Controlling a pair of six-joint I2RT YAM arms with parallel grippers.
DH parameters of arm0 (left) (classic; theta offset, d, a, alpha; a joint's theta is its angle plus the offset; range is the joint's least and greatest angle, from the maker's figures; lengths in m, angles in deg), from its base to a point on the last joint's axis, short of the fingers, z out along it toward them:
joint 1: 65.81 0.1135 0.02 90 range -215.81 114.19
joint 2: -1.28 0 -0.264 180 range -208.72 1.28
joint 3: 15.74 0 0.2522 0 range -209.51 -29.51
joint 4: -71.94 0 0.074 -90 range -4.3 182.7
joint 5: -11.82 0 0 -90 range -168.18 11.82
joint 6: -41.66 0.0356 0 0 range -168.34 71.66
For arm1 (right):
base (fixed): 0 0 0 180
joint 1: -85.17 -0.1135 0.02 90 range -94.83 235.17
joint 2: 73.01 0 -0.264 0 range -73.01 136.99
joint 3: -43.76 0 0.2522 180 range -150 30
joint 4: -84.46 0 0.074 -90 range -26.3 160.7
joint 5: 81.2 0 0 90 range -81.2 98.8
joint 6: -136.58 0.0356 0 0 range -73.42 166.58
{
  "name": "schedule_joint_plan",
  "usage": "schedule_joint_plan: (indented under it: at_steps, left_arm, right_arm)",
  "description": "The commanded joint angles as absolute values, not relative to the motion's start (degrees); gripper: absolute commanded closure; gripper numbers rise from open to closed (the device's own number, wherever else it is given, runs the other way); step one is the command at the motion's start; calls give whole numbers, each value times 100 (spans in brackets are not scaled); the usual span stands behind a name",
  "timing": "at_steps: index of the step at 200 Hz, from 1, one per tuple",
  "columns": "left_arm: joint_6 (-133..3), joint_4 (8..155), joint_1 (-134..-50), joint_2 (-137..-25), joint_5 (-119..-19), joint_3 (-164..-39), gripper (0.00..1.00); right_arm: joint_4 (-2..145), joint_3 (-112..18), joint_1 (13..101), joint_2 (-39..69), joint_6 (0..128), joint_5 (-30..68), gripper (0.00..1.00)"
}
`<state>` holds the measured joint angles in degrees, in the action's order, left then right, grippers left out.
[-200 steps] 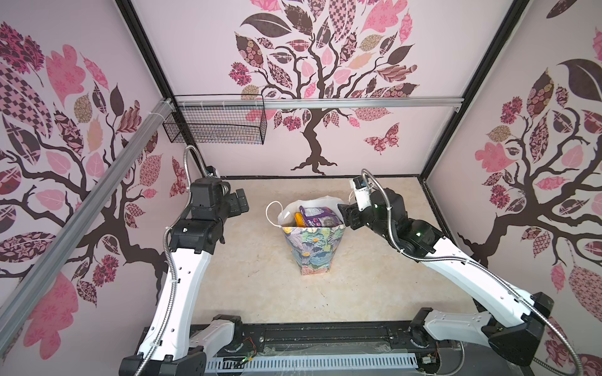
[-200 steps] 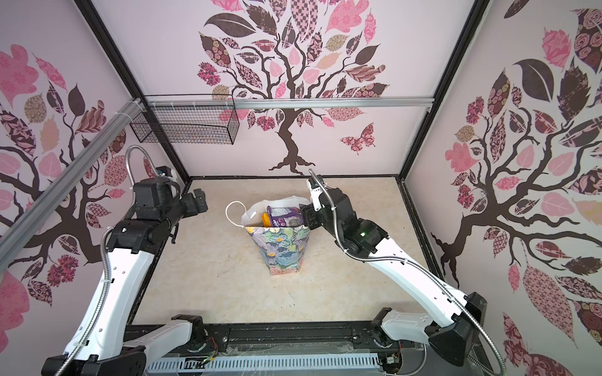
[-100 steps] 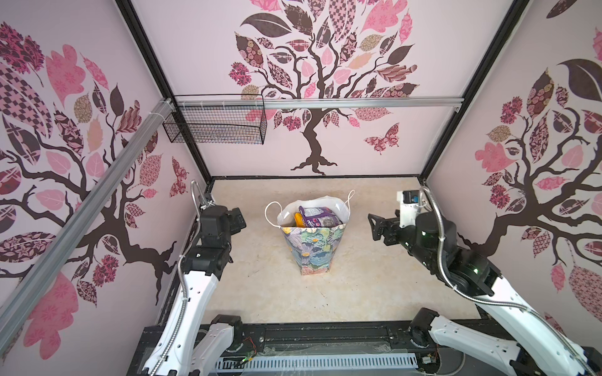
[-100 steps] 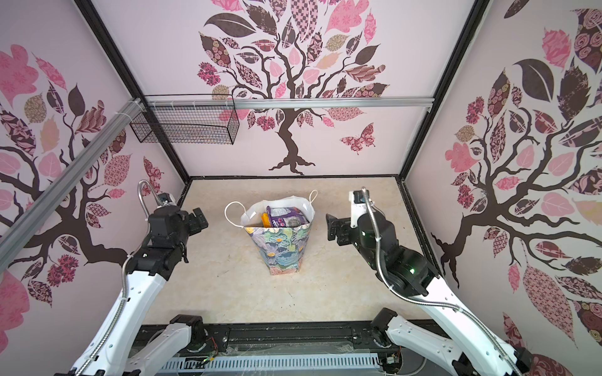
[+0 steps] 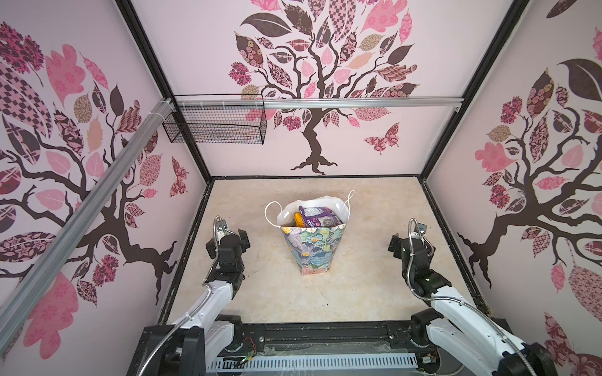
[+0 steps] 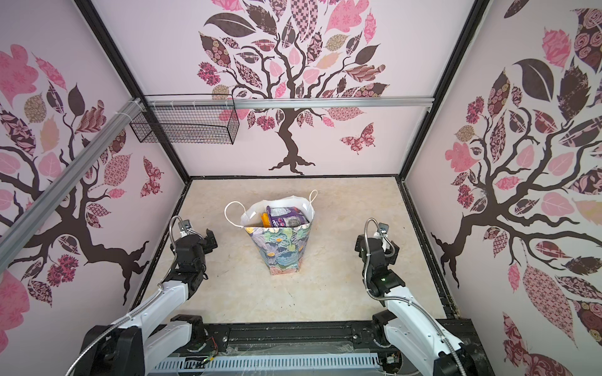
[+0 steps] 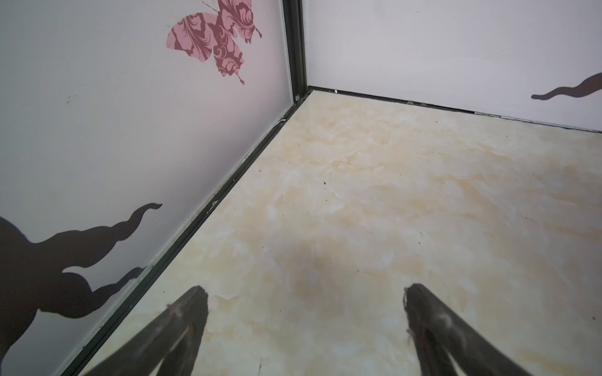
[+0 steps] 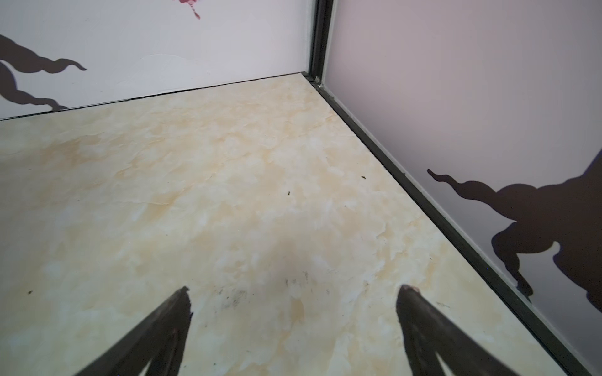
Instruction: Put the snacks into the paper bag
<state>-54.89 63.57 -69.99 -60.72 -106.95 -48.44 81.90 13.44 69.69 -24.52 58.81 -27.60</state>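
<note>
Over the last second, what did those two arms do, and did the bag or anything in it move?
The right gripper, which was at the rim of the paper bag, and the left gripper, which was near its other side, both pulled back toward the near edge and outward. They now hang open and empty, apart from the bag. The bag stands where it was, the snacks inside unchanged.

high stereo pair, wrist views near tabletop (image 7: 358,195)

Around me are pale pink walls (image 5: 202,65) with brown-and-pink tree decals (image 5: 312,140), below a beige marbled floor (image 5: 260,293), and a black wire basket (image 5: 215,130) hangs, I think tied, on a metal rail (image 5: 358,103).
</note>
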Motion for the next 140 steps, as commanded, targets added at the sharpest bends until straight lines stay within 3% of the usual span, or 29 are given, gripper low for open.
schedule_joint_plan:
  at_steps: [1,41,64,82,96,116,140]
  left_arm:
    - [-5142,4772,-6915,-6799,-10465,-4871,2]
    - [-5095,3956,-6844,-8129,-9702,-5084,2]
    - [-4985,3395,-6825,-8692,-9376,-5025,2]
    - [-4992,3399,-6777,-8788,-9235,-5049,2]
    - [-5010,3412,-6770,-8802,-9232,-5063,2]
    - [-5045,3514,-6721,-8797,-9155,-5112,2]
    - [-5046,3499,-6711,-8800,-9147,-5101,2]
  right_arm:
    - [10664,1861,7339,-1988,5503,-2559,0]
    - [12764,2228,7751,-461,5321,-2058,0]
    - [13740,2133,7969,249,5188,-1059,0]
    - [14233,1952,8017,1103,4938,-576,0]
    - [15488,2001,8016,1939,4777,-558,0]
    - [13540,1476,7994,1417,5073,-900,0]
    - [14350,1565,7991,1786,5002,-1042,0]
